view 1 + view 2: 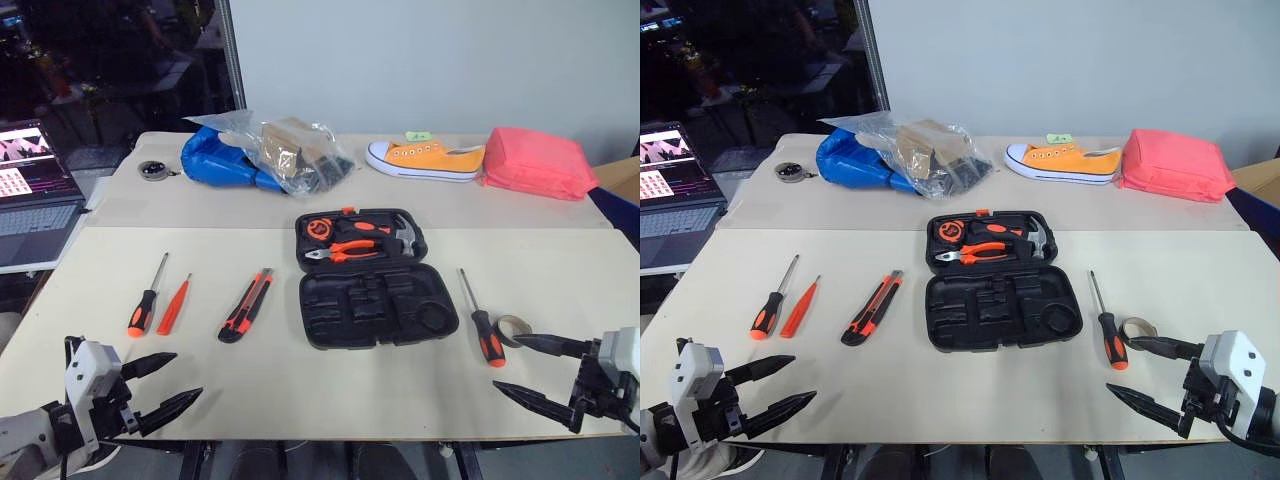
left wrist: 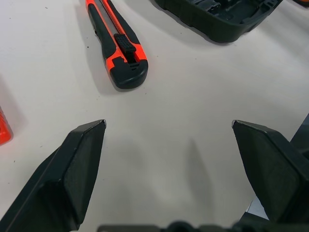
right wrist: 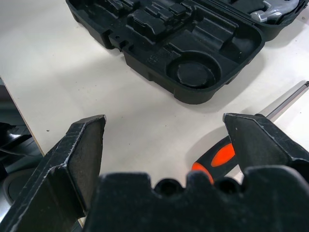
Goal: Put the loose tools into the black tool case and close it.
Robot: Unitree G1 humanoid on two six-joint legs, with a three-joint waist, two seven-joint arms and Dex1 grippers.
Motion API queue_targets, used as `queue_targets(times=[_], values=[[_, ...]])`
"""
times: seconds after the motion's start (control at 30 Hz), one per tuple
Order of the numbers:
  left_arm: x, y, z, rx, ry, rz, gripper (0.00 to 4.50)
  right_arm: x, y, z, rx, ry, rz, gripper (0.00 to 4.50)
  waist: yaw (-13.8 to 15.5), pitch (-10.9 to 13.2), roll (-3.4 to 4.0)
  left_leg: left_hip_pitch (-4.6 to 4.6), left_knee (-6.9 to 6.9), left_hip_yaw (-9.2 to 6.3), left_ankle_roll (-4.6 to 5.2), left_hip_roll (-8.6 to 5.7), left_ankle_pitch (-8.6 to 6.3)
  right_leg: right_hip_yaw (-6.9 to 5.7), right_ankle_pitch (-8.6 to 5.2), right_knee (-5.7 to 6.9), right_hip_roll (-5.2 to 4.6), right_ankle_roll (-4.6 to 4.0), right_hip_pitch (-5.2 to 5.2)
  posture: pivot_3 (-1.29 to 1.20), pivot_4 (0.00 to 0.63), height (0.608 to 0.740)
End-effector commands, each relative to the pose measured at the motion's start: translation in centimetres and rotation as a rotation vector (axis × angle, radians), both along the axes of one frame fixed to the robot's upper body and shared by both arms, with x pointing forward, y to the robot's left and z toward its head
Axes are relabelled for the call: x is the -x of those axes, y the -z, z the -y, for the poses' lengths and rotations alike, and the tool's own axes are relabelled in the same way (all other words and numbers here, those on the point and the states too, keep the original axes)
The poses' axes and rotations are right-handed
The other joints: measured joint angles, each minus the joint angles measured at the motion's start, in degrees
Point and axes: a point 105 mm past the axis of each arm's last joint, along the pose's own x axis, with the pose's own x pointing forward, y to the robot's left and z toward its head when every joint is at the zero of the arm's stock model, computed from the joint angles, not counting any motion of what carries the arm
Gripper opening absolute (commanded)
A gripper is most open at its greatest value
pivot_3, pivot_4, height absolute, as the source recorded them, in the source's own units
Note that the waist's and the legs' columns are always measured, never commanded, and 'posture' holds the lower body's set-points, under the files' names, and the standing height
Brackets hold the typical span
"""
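Your left gripper [image 1: 170, 383] hangs over the near edge of the table [image 1: 300, 400] with its two black fingers spread wide and nothing between them; your right gripper [image 1: 520, 368] does the same at the other near corner, jaws wide apart and empty. Take the tool case [image 1: 372, 278] as your landmark: it lies open and flat in the middle of the table, a black rounded clamshell whose near half shows bare moulded slots and a round recess, while the far half holds the orange-handled pliers [image 1: 343, 250] and a steel hammer [image 1: 405, 236]. To the left of the case lies the utility knife [image 1: 246, 305], black with orange, and further left the slim orange tool [image 1: 174, 304] just beside a black-and-orange screwdriver [image 1: 146, 296]. To the right of the case lies the second screwdriver [image 1: 481, 320], and just beyond it the small greyish tape roll [image 1: 514, 327], close to your right gripper's upper finger. The left wrist view gives you the knife's blunt end and slider up close, well clear of the fingertips, plus a corner of the case; the right wrist view gives you the case's empty slots and the second screwdriver's handle passing behind one finger. Beyond the case, at the far side, sit a blue bag [image 1: 215, 160], a yellow shoe [image 1: 425, 159] and a pink pouch [image 1: 535, 162].
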Motion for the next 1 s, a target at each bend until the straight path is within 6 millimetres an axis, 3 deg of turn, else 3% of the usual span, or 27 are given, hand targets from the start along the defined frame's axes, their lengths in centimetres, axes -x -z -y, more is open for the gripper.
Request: queue_targets(times=[0.03, 0.17, 0.3, 0.4, 0.5, 0.73, 1.0], values=[[-0.1, -0.3, 0.3, -0.007, -0.001, 0.043, 4.5, -0.2, -0.3, -0.1, 0.003, 0.003, 0.036, 4.48, 0.0, 0.0, 0.0, 0.0, 0.0, 0.0, 0.0, 0.0, 0.0, 0.0, 0.0, 0.0, 0.0, 0.0, 0.0, 0.0, 0.15, 0.74], [-0.8, -0.6, 0.3, 0.023, -0.079, 0.094, 4.5, -0.7, -0.4, -0.6, -0.044, 0.033, 0.062, 4.48, 0.0, 0.0, 0.0, 0.0, 0.01, 0.0, 0.0, 0.0, 0.0, 0.01, 0.0, 0.0, 0.0, 0.01, 0.02, 0.0, 0.15, 0.74], [-2.4, -1.4, -0.3, 0.047, -0.224, 0.154, 4.5, -2.3, -2.6, -2.6, -0.137, 0.013, 0.134, 4.48, -0.1, 0.0, 0.02, 0.0, 0.04, 0.01, 0.0, 0.0, 0.0, 0.03, 0.04, 0.06, 0.0, 0.07, 0.02, 0.0, 0.15, 0.74], [-5.0, -3.6, -2.3, 0.082, -0.462, 0.245, 4.5, -4.1, -5.9, -6.4, -0.25, -0.115, 0.213, 4.48, -0.3, 0.0, -0.02, 0.13, 0.1, 0.0, 0.0, 0.02, 0.01, 0.05, 0.19, 0.15, 0.05, 0.12, 0.11, 0.0, 0.15, 0.74], [-6.3, -4.9, -3.8, 0.084, -0.582, 0.218, 4.5, -4.9, -7.4, -9.0, -0.268, -0.241, 0.25, 4.48, -0.2, 0.1, -0.14, 0.47, 0.06, -0.07, 0.0, 0.04, 0.01, 0.0, 0.39, 0.17, 0.16, 0.26, 0.42, 0.0, 0.15, 0.74], [-7.8, -7.1, -5.2, -0.066, -0.604, 0.057, 4.5, -5.4, -8.1, -12.2, -0.232, -0.442, 0.25, 4.48, 0.1, 0.1, -0.21, 0.34, -0.02, -0.12, 0.01, -0.02, 0.0, -0.25, 0.14, 0.11, 0.09, 0.38, 0.44, 0.0, 0.15, 0.74], [-8.6, -6.3, -5.7, -0.162, -0.64, -0.111, 4.5, -5.6, -8.0, -13.2, -0.238, -0.516, 0.26, 4.48, 0.1, 0.1, -0.22, -0.31, 0.07, -0.19, 0.05, -0.09, -0.36, -0.31, 0.26, 0.15, -0.03, 0.14, -0.09, 0.0, 0.15, 0.74]])
